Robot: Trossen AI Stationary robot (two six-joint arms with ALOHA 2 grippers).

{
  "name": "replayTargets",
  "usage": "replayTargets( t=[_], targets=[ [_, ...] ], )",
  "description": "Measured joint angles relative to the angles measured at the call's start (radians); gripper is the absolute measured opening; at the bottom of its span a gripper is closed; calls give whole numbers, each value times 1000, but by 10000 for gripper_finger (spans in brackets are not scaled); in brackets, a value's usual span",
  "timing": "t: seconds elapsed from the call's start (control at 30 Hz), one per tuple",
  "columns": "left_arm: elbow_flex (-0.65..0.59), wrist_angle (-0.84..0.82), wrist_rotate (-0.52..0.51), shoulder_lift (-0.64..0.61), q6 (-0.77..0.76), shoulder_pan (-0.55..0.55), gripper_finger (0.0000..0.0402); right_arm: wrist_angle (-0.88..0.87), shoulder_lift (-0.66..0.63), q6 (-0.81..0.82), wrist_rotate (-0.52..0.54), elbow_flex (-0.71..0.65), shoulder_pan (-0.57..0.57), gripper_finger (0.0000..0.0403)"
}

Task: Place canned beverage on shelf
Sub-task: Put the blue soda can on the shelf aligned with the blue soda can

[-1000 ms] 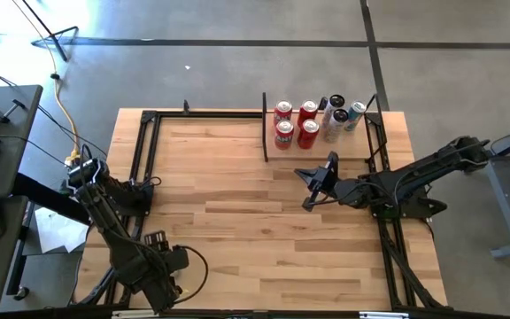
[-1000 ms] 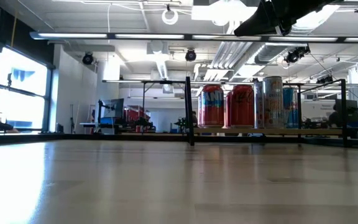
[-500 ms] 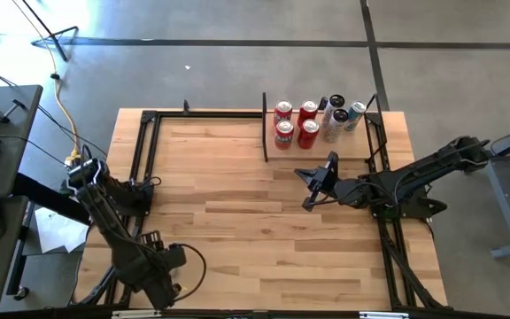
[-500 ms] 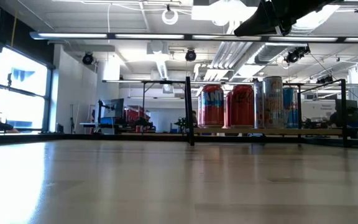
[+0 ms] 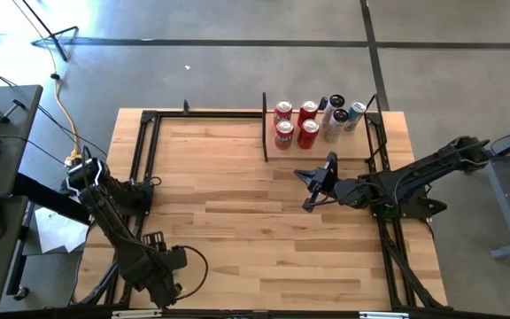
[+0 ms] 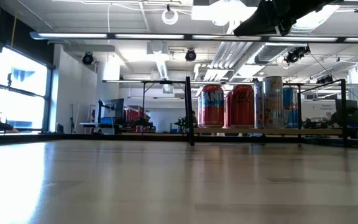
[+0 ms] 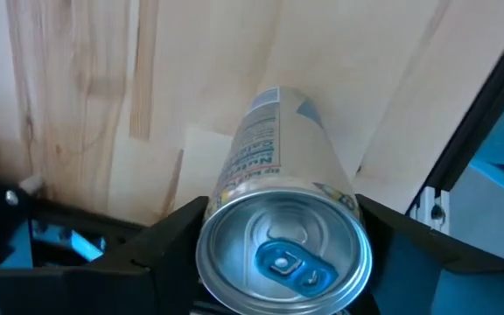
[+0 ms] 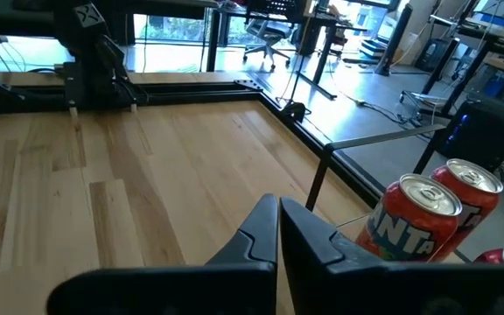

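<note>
The left gripper (image 7: 278, 254) holds a pale can (image 7: 280, 219) between its two fingers (image 7: 160, 241), which stand wide on both sides of it; the can's silver top with a blue tab faces the wrist camera. This gripper is at the near left corner of the table (image 5: 237, 221). The right gripper (image 5: 315, 184) hangs above the middle right of the table with its fingers pressed together and nothing in them. Just behind it is the shelf (image 5: 361, 146), at the far right corner, where seven cans (image 5: 308, 122) stand close together, four of them red.
</note>
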Motion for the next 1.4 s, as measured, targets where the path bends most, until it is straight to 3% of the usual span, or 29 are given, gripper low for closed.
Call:
replayTargets(
  t=[0.1,0.2,0.4,0.53,0.8,1.03,1.17,1.4],
  targets=[
    [0,9,-29,-1,45,11,223,-3,0,0,-5,0,1,0],
    [1,11,-43,-1,131,60,223,-8,0,0,-6,0,19,0],
    [13,26,-87,2,423,264,223,-20,-1,-8,40,0,100,0],
    [47,144,-149,8,632,425,223,-25,-2,-8,82,0,148,0],
    [78,329,-128,4,929,713,223,-80,-4,37,158,0,210,0],
    [82,448,-71,10,1062,865,223,-120,-9,79,181,0,211,0],
    [166,403,-64,58,1127,895,223,-121,-9,78,190,0,212,0],
    [435,222,-73,247,1266,907,223,-127,-9,79,191,0,191,0]
  ],
)
